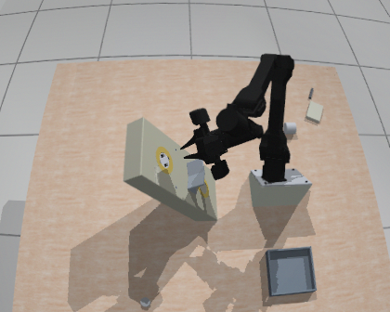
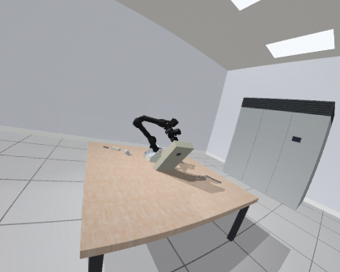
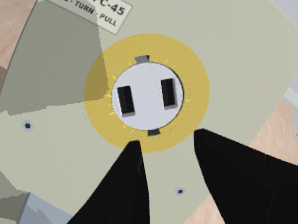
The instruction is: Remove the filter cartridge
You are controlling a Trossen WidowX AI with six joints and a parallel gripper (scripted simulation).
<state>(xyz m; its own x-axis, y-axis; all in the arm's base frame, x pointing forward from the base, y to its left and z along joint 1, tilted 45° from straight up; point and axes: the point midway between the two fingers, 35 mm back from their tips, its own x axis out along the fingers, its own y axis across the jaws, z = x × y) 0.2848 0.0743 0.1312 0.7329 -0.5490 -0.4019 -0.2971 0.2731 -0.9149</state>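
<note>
The round white filter cartridge [image 1: 164, 161] [image 3: 148, 96] sits in the service panel [image 1: 135, 150] [image 2: 171, 159] [image 3: 60, 155], inside a yellow ring. Two narrow dark slots show on its face, side by side and slightly tilted in the wrist view. My gripper [image 1: 183, 153] [image 3: 167, 145] is open, its fingers a moderate gap apart with nothing between them. The fingertips stand off the panel face; in the wrist view they appear at the lower edge of the yellow ring, below the cartridge. The tray [image 1: 293, 292] stands on the table at the lower right of the top view.
A grey-blue block [image 1: 195, 175] juts from the panel beside a second, partly hidden yellow ring [image 1: 204, 188]. A white cylinder [image 1: 290, 128], a pale block [image 1: 315, 112] and a dark stick [image 1: 311, 93] lie beyond the arm. A small grey piece [image 1: 145, 302] lies near the front.
</note>
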